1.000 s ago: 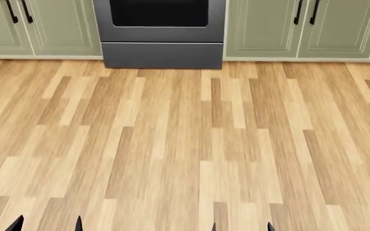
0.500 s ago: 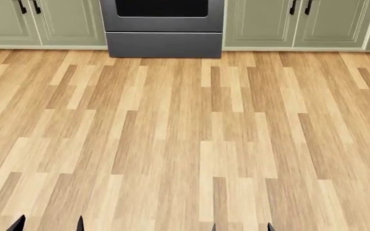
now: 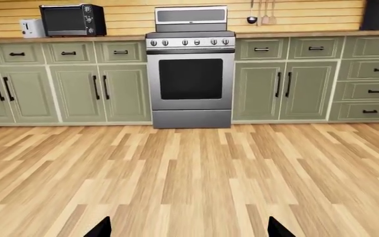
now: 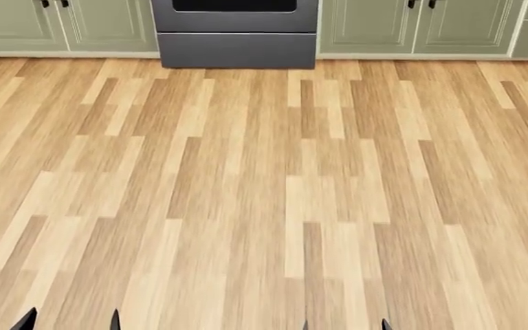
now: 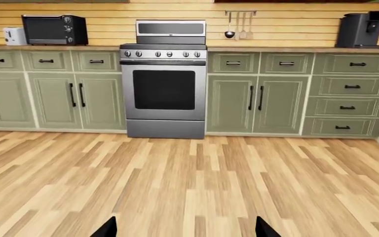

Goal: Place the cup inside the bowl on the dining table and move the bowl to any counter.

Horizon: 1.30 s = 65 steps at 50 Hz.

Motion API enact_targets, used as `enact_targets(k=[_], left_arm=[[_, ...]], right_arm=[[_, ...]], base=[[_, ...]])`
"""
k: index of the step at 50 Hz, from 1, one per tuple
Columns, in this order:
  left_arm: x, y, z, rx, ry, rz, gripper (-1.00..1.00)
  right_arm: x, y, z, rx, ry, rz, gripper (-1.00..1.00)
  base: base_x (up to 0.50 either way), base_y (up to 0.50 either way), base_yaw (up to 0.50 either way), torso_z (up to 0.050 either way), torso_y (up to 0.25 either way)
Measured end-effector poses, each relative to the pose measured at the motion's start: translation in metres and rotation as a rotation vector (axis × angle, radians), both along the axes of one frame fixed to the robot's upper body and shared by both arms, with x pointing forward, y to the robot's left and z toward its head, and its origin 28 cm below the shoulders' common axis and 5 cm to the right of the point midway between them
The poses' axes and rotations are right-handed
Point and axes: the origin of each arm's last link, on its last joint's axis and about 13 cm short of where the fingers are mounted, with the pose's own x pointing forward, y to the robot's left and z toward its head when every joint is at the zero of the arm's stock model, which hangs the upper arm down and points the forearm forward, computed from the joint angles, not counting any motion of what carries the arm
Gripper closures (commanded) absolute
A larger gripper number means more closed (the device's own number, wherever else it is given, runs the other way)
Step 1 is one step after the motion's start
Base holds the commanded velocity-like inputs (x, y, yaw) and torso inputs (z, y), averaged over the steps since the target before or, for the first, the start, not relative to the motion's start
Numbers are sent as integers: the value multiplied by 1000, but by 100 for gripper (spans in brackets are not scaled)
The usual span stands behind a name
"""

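Observation:
The cup, the bowl and the dining table are out of view. The counter (image 3: 295, 34) runs along the far wall on both sides of a steel stove (image 3: 191, 69); it also shows in the right wrist view (image 5: 288, 49). My left gripper (image 4: 69, 320) is open and empty, with only its dark fingertips (image 3: 100, 229) showing over bare wood floor. My right gripper (image 4: 346, 324) is open and empty too, its fingertips (image 5: 107, 228) wide apart over the floor.
Sage-green cabinets (image 3: 97, 89) stand under the counter. A black toaster oven (image 3: 71, 19) and a white toaster (image 3: 30, 27) sit on its left part, a black coffee machine (image 5: 360, 29) on its right. Ladles hang on the wall (image 5: 239, 24). Wood floor (image 4: 264, 192) lies between me and the stove.
The stove and cabinets have slid up towards the top edge of the head view, and more floor shows. The gripper tips have kept their place in the view.

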Motion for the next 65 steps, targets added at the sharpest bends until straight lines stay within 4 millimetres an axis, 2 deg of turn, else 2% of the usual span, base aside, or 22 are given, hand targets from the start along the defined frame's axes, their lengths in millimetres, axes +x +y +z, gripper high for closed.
enact_targets(k=[65], left_arm=[[-5, 5, 1, 2, -10, -3, -100]], right_arm=[[0, 0, 0, -7, 5, -2, -100]], base=[[-446, 0, 0, 0, 0]])
